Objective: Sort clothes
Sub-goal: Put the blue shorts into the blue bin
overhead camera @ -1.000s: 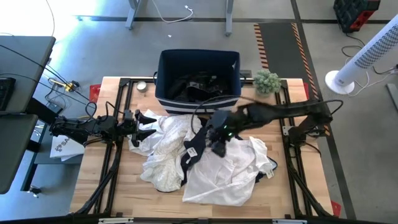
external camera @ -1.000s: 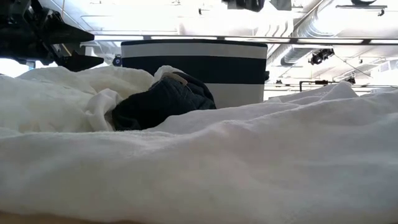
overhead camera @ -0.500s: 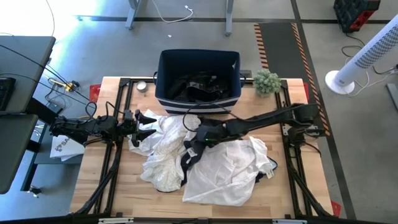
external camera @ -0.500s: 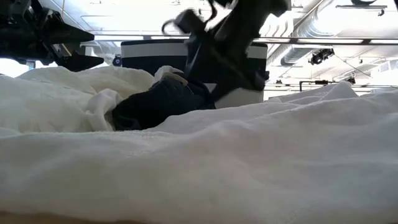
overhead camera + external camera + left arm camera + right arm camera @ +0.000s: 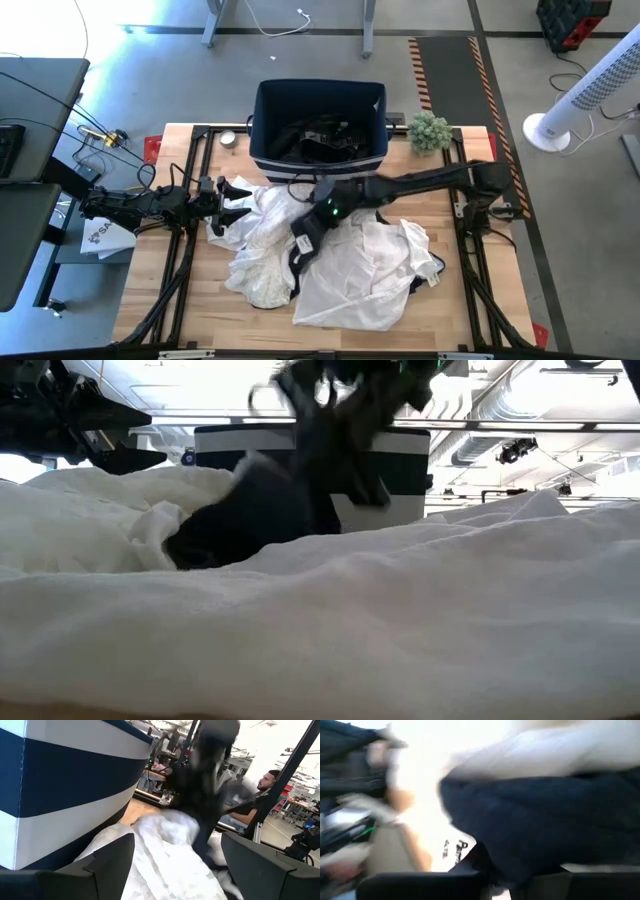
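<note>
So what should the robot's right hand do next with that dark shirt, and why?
Probably lift straight up. The right hand looks shut on the dark garment, which lies between the white clothes, so raising it should pull it free. Then it could go to the striped bin behind, where dark clothes already lie. The left hand waits open at the pile's edge.

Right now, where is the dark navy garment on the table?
In the high view the dark navy garment lies mid-table between the two white garments, in front of the striped bin, with the right gripper down on its upper end.
</note>
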Available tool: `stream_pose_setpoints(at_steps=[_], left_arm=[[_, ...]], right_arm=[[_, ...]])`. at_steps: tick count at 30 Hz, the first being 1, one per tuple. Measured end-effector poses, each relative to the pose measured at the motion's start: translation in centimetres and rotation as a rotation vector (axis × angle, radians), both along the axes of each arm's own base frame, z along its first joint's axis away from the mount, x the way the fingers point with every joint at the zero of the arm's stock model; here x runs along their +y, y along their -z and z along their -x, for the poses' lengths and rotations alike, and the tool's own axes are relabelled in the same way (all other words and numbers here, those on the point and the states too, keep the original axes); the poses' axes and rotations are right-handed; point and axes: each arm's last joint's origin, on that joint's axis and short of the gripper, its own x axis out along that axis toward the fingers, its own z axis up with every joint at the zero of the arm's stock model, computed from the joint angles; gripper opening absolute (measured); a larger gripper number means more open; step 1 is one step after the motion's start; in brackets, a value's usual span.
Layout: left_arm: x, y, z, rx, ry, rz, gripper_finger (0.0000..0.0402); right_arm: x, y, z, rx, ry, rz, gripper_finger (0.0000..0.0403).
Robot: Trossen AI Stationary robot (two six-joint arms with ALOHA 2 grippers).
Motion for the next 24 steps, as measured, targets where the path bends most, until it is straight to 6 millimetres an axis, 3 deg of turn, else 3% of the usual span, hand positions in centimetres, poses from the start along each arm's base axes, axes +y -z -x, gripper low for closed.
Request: stream_pose_setpoints(at_steps=[7, 12, 18, 24], left_arm=[[0.0, 0.0, 0.0, -0.011, 0.001, 0.063, 0.0296], [0.0, 0.0, 0.0, -0.014, 0.002, 0.078, 0.0296], [0.0, 0.0, 0.0, -0.017, 0.002, 0.092, 0.0296], [0.0, 0.0, 0.0, -0.023, 0.003, 0.13, 0.0296]], right_arm=[[-3.7, -10.9, 2.9, -0.36, -0.177, -0.01, 0.0007], [-5.5, -18.1, 5.5, -0.625, -0.289, 0.076, 0.0012], [-6.6, -25.1, 7.6, -0.857, -0.32, 0.233, 0.0009], [-8.2, -30.5, 9.5, -1.02, -0.193, 0.509, 0.0011]])
